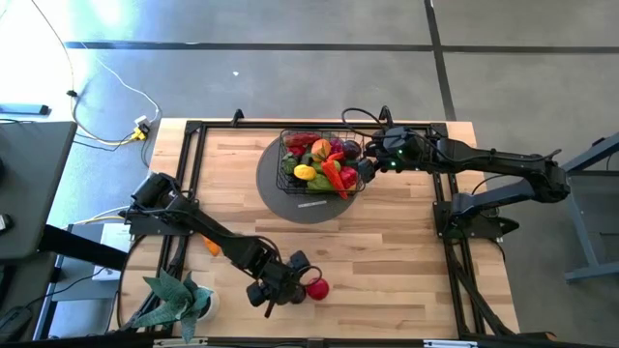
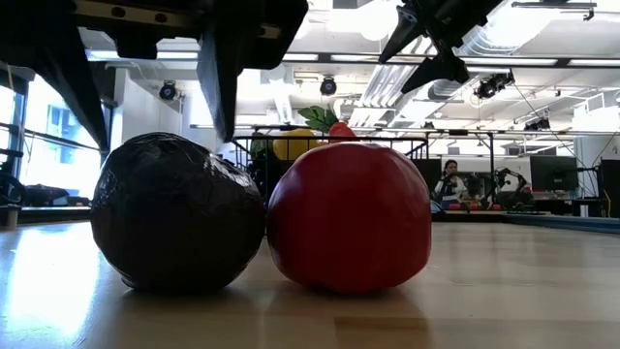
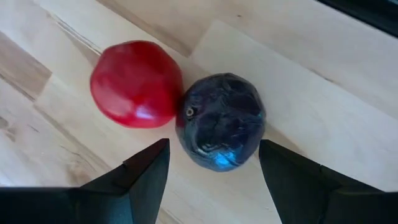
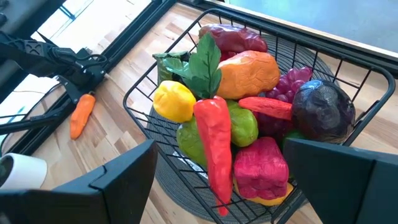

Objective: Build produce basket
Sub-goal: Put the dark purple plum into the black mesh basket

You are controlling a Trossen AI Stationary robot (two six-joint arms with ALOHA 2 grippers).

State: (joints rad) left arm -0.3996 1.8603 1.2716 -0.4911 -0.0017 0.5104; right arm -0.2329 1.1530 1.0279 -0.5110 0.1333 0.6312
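Left gripper point(image 1: 295, 280) hovering spread open over two loose fruits; right gripper point(image 1: 368, 166) waiting open at the filled basket point(image 1: 286, 166).

Taking the basket as landmark and going left to right: an orange carrot point(image 1: 212, 247) is lying alone on the table point(image 1: 406, 261), well off toward the left arm's base. Nearer the front edge, the left gripper is sitting with its fingers point(image 3: 146, 180) apart on either side of a dark purple plum point(image 3: 221, 121), not touching it; a red apple point(image 3: 137, 84) is resting against the plum. The basket is standing on a round grey mat point(image 1: 309, 208), heaped with produce point(image 4: 239, 134). The right gripper is hanging just beside the basket's right rim, fingers wide and gripping nothing.
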